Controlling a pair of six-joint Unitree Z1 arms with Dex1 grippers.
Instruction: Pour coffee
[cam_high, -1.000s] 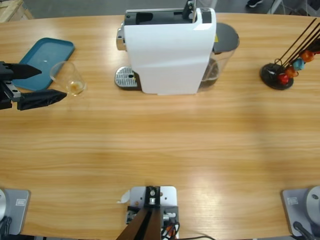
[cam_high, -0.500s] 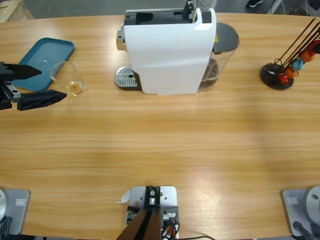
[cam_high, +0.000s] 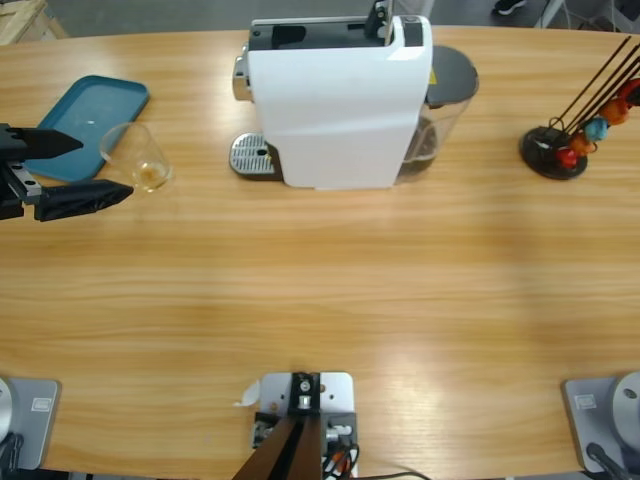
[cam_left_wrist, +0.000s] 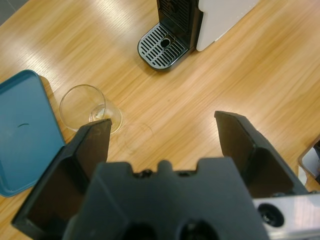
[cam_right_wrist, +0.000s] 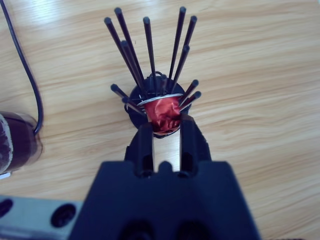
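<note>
Coffee (cam_high: 151, 176) sits as a thin amber pool in the bottom of a clear glass (cam_high: 137, 156) standing on the table just beside a blue tray (cam_high: 85, 122), well to the left of the white coffee machine (cam_high: 340, 100) and its drip grate (cam_left_wrist: 162, 46). The left gripper (cam_high: 92, 168) has its jaws spread wide just short of the glass, so a good pickup means moving over and lowering well down until the glass stands squarely between them, then closing gently low on its wall to keep it upright. The right gripper (cam_right_wrist: 163, 129) holds its jaws narrowly about a red capsule (cam_right_wrist: 163, 113) at the rod stand (cam_right_wrist: 152, 90); whether it truly grips it I cannot tell.
</note>
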